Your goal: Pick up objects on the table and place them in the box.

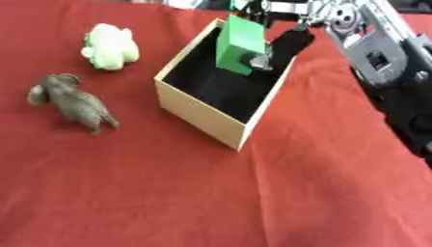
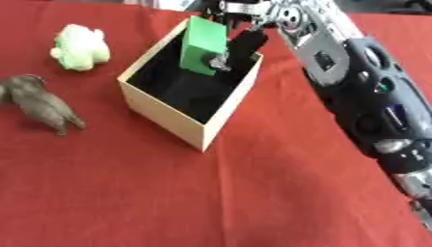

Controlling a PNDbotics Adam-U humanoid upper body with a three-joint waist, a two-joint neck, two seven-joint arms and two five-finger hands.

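the right hand [image 2: 240,36] comes in from the upper right and its fingers hold a green block [image 2: 201,45] above the dark inside of the open cardboard box [image 2: 165,113]. on the red cloth [image 2: 253,193], left of the box, a pale green soft toy [image 2: 80,47] lies, and a grey-brown animal figure [image 2: 42,105] stands nearer to the camera.

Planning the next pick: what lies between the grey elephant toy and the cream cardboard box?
Only bare red cloth separates the grey elephant toy from the cream cardboard box, seen in the left eye view.

Block [image 1: 239,46] over box [image 1: 199,113] — both toys [image 1: 74,102] left.
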